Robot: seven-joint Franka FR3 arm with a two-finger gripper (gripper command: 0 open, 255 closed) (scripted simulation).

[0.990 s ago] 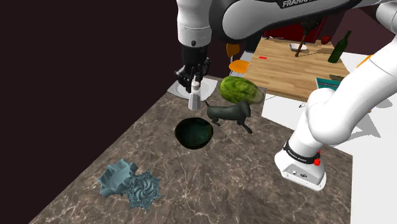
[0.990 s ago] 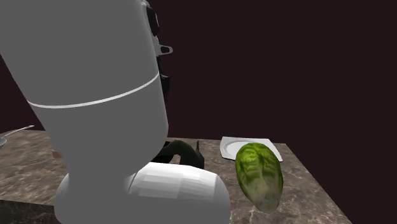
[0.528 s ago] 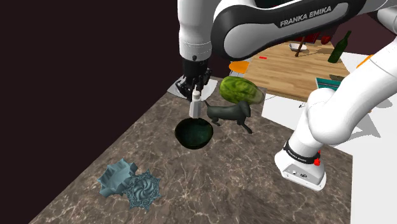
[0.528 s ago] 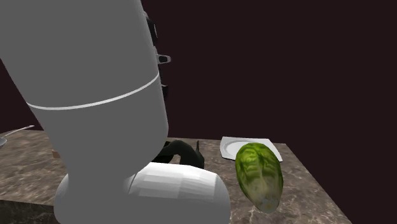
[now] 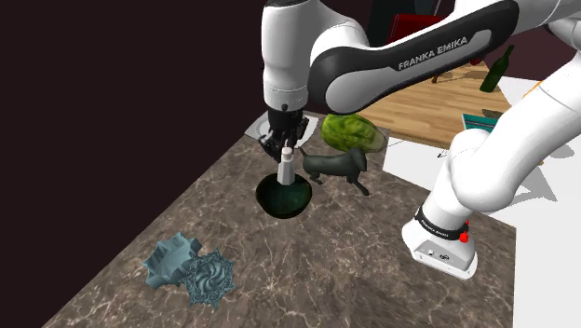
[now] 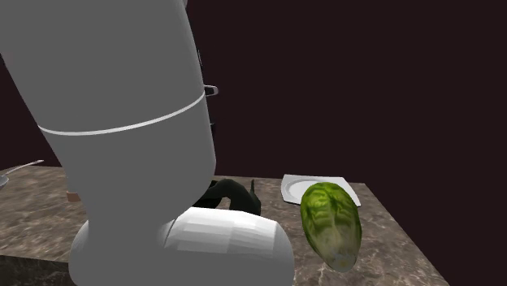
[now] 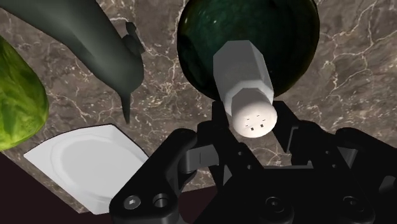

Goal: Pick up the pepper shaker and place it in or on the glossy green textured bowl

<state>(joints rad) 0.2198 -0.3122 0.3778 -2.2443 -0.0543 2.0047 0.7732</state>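
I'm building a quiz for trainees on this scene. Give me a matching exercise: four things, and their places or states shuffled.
1 pepper shaker
2 green bowl
3 white plate
4 dark animal figurine

A at a table corner
B beside the lettuce
C clasped by the fingers
D below the shaker

Pairs: 1-C, 2-D, 3-A, 4-B

A brown, pale-veined, stone-patterned countertop (image 5: 354, 252) takes up the foreground, backed by a very dark maroon wall (image 5: 112, 84). Past the counter's far end, at the shoulder view's upper right, a light wooden table (image 5: 438, 107) carries a dark green bottle (image 5: 496, 70). A white floor (image 5: 549, 261) lies beside the counter.
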